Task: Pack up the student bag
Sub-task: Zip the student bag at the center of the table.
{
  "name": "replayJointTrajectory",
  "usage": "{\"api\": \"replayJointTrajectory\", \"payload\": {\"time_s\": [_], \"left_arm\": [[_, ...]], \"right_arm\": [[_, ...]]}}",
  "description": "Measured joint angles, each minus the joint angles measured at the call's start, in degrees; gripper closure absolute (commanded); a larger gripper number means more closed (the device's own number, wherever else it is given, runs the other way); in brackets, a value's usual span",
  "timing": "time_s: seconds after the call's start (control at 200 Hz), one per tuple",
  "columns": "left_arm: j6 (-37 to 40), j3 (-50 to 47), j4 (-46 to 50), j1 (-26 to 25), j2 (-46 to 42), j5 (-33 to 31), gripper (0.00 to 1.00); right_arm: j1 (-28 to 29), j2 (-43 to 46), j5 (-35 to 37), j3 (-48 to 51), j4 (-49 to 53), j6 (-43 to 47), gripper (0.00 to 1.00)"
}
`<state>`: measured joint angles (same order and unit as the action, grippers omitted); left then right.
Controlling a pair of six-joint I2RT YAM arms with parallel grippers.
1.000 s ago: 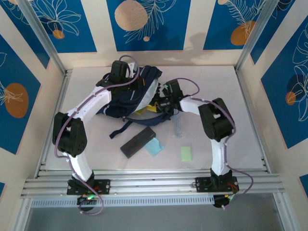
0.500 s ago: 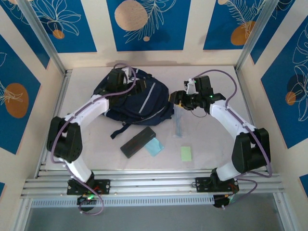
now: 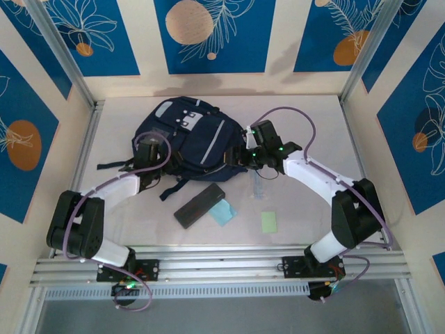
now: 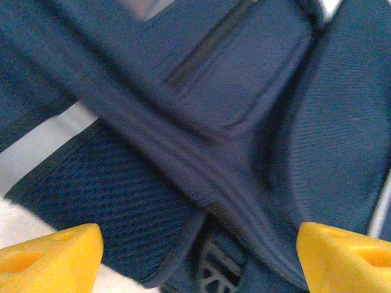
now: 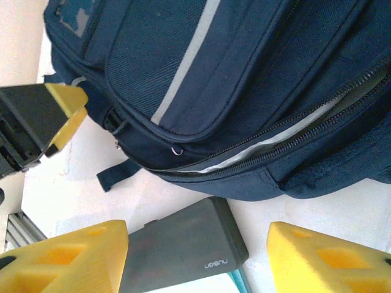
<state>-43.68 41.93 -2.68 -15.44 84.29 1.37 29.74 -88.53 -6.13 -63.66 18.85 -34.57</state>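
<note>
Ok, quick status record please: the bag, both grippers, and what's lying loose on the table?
bag: flat on the table, front up, main zip partly open
left gripper: open, at the bag's left side
right gripper: open, at the bag's right edge
loose items: black case, blue card, green note, all in front of the bag

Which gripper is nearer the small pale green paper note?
Right. The right gripper is at the right edge of the dark navy fabric backpack, beyond the small pale green paper note; the left gripper is at the bag's far left side.
</note>
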Motion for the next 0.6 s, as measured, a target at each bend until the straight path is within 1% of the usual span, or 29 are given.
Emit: {"api": "replayJointTrajectory", "payload": {"time_s": [0.26, 0.29, 0.33, 0.365, 0.405, 0.47, 0.51, 0.54, 0.6], "left_arm": [[-7.6, -2.7, -5.6, 0.3, 5.0, -0.7, 0.22], [-8.6, -3.1, -6.4, 0.3, 5.4, -0.9, 0.23], [-9.5, -3.5, -7.3, 0.3, 5.7, -1.1, 0.27], [-10.2, -3.7, -8.3, 0.3, 6.2, -1.4, 0.34], [-11.2, -3.7, -9.7, 0.3, 7.0, -1.5, 0.49], [-11.8, -3.7, -12.6, 0.3, 8.5, -1.4, 0.81], [-12.1, -3.7, -14.8, 0.3, 9.4, -1.4, 0.95], [-12.5, -3.7, -16.1, 0.3, 9.8, -1.4, 1.0], [-13.8, -3.5, -18.2, 0.4, 10.6, -1.3, 1.0]], "right_arm": [[5.2, -1.1, 2.0, 0.0, -1.7, -1.6, 0.38], [5.4, -1.1, 2.1, 0.0, -1.7, -1.7, 0.38], [5.5, -1.1, 2.4, 0.0, -1.7, -1.7, 0.38], [5.5, -1.1, 2.4, 0.0, -1.7, -1.7, 0.39], [5.5, -1.1, 2.6, 0.0, -1.7, -1.7, 0.4], [5.6, -1.1, 2.5, 0.0, -1.9, -1.7, 0.41], [5.7, -1.1, 2.5, 0.0, -2.2, -1.7, 0.41], [6.0, -1.1, 2.4, 0.0, -2.6, -1.7, 0.41], [6.9, -1.1, 2.0, 0.1, -3.7, -1.7, 0.41]]}}
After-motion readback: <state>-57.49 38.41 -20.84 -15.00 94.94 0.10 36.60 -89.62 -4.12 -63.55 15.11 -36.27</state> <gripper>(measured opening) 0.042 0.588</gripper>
